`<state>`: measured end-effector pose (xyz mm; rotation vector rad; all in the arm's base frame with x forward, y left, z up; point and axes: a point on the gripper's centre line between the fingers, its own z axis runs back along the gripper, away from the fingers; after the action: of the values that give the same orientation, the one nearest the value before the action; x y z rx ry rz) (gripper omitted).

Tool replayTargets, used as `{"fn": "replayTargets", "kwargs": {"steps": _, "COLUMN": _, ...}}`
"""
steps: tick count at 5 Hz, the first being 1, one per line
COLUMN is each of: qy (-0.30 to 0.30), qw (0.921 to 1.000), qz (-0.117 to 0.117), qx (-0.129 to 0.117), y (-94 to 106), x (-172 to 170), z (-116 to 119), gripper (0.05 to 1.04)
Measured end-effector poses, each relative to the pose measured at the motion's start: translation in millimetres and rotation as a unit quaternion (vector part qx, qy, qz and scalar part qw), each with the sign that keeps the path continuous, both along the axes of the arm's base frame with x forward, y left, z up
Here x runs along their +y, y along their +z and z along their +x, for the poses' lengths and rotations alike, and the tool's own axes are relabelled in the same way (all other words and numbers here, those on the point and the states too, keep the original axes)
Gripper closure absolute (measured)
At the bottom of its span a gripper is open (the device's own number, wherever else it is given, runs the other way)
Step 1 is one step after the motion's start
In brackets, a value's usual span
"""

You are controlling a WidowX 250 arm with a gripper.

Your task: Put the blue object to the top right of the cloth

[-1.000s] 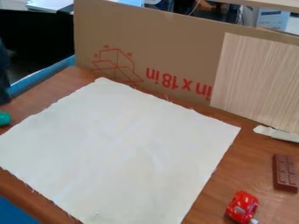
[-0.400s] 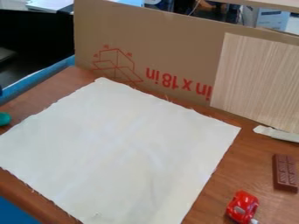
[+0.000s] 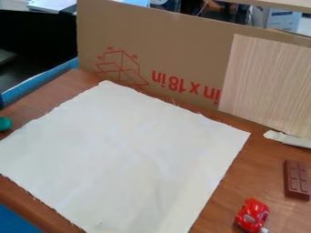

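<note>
A white cloth (image 3: 130,157) lies flat on the brown table, one corner toward the cardboard and another pointing right. At the left edge of the view, beside the cloth's left side, a rounded teal, blue-green object (image 3: 5,123) rests on the wood, cut off by the frame. No other small blue object is seen on the table.
Right of the cloth are a red toy car (image 3: 252,215) and a brown chocolate-bar toy (image 3: 296,179). Behind stand a cardboard wall (image 3: 164,50) and a striped wooden panel (image 3: 267,84), with a pale strip (image 3: 288,139) at its foot.
The dark shape at the left edge, above the teal object, has moved out of view to the left. The cloth, car and chocolate-bar toy have stayed put.
</note>
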<state>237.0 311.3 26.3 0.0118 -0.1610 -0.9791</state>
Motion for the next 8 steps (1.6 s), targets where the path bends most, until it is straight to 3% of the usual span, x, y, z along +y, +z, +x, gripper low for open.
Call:
{"fn": "replayTargets", "kwargs": {"steps": 2, "qy": -0.003, "qw": 0.9997, "qz": 0.022, "qx": 0.012, "y": -25.4, "x": -11.5, "z": -7.8, "gripper": 0.13}}
{"fn": "replayTargets", "kwargs": {"steps": 4, "qy": -0.006, "qw": 0.9994, "qz": 0.027, "qx": 0.022, "y": -27.1, "x": -20.2, "z": -0.2, "gripper": 0.63}}
{"fn": "replayTargets", "kwargs": {"steps": 6, "qy": -0.002, "qw": 0.9993, "qz": 0.002, "qx": 0.037, "y": -26.7, "x": -41.8, "z": 7.0, "gripper": 0.633}}
{"fn": "replayTargets", "kwargs": {"steps": 8, "qy": 0.072, "qw": 0.9972, "qz": -0.01, "qx": 0.015, "y": -13.4, "x": -92.6, "z": 9.6, "gripper": 0.634}}
